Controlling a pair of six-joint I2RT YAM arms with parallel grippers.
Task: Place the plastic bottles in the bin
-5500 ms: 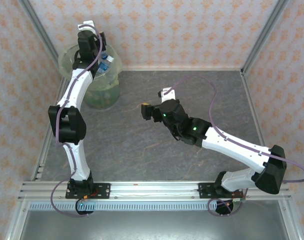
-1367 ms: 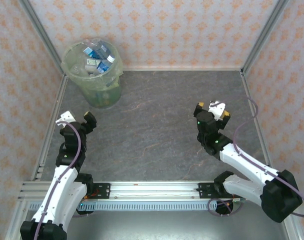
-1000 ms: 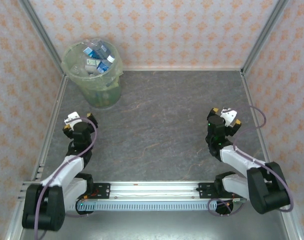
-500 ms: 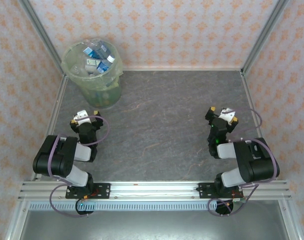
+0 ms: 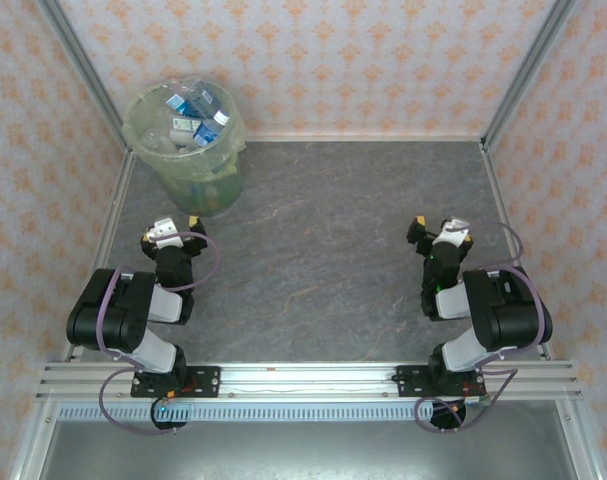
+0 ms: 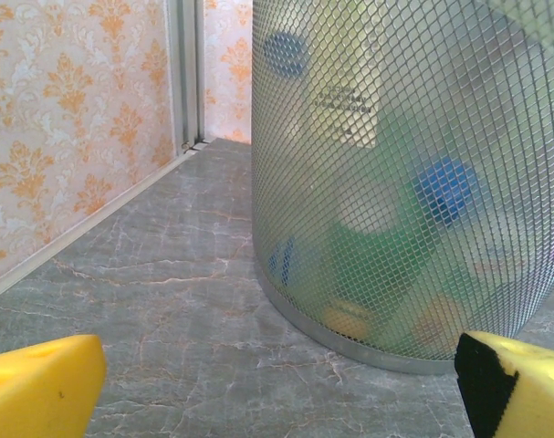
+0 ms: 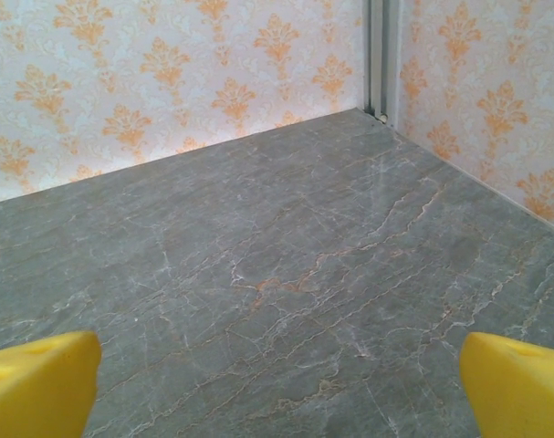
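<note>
- Top view: the bin (image 5: 211, 186) stands upright in the far-left corner of the desk (image 5: 323, 250), close to the left edge and the far edge, where a metal frame post (image 5: 78, 50) rises behind it.
- The plastic bottles (image 5: 188, 112) lie heaped inside the bin, blue caps and labels showing at its mouth.
- The left tool (image 5: 171, 232) sits low by the left edge, near side of the bin and just apart from it, its fingers spread apart and holding nothing.
- The right tool (image 5: 438, 232) sits low toward the right edge, fingers likewise spread apart with nothing between them.
- Both arms are folded back toward the rail (image 5: 303, 380) along the near edge, and a broad stretch of grey desk surface lies open between the two tools and out to the far wall (image 5: 363, 70).
- Left wrist view: the left tool (image 6: 277, 397) points at the bin (image 6: 350, 109), whose wall shows a fine mesh pattern and stands near ahead and to the right. Its yellow fingertips (image 6: 39, 383) sit wide at the lower corners.
- Through the bin wall, bottles show blurred: a blue cap (image 6: 445, 187) and a green body (image 6: 386, 265).
- Left of the bin, open desk (image 6: 149, 301) runs to the wall and corner post (image 6: 187, 73).
- Right wrist view: the right tool (image 7: 277, 388) faces open desk (image 7: 258, 255) running to the far-right corner post (image 7: 377, 55), its yellow fingertips (image 7: 518, 388) wide apart.
</note>
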